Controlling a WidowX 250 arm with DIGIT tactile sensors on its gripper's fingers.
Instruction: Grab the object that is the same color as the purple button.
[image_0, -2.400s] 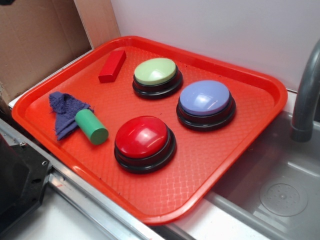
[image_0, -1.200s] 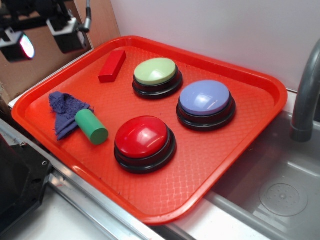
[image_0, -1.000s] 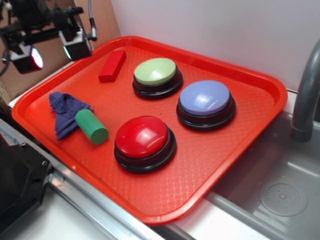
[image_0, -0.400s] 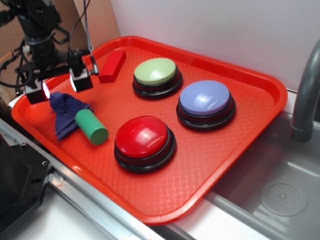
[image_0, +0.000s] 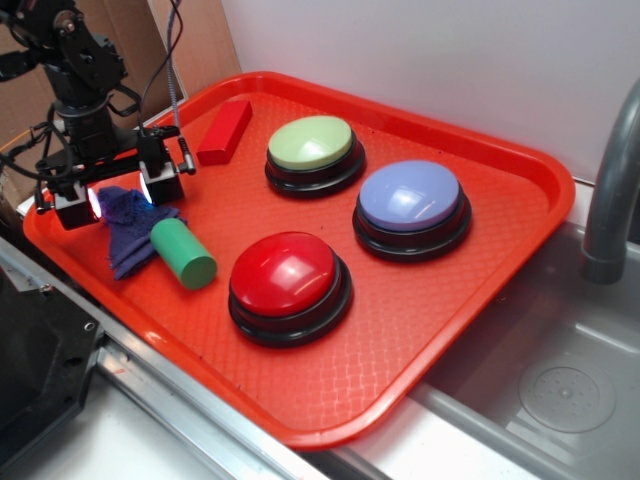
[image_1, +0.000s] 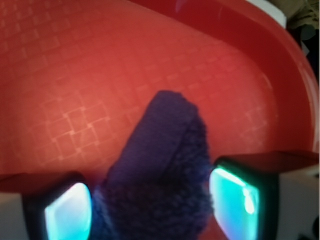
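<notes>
The object, a dark purple-blue fuzzy rag, lies at the left end of the red tray, partly under a green cylinder. My gripper has come down over the rag's far end and stands open, one glowing pad on each side of the cloth. In the wrist view the rag fills the gap between the two lit pads, close to both; no squeeze shows. The purple button, with a lavender dome on a black base, sits at the tray's right.
A red rectangular block lies at the tray's back left. A light green button and a red button also stand on the tray. Cardboard is behind on the left; a grey sink and faucet are at right.
The gripper came into view from the upper left and descended until its open fingers straddle the rag. The rag, cylinder, block and buttons have not moved.
</notes>
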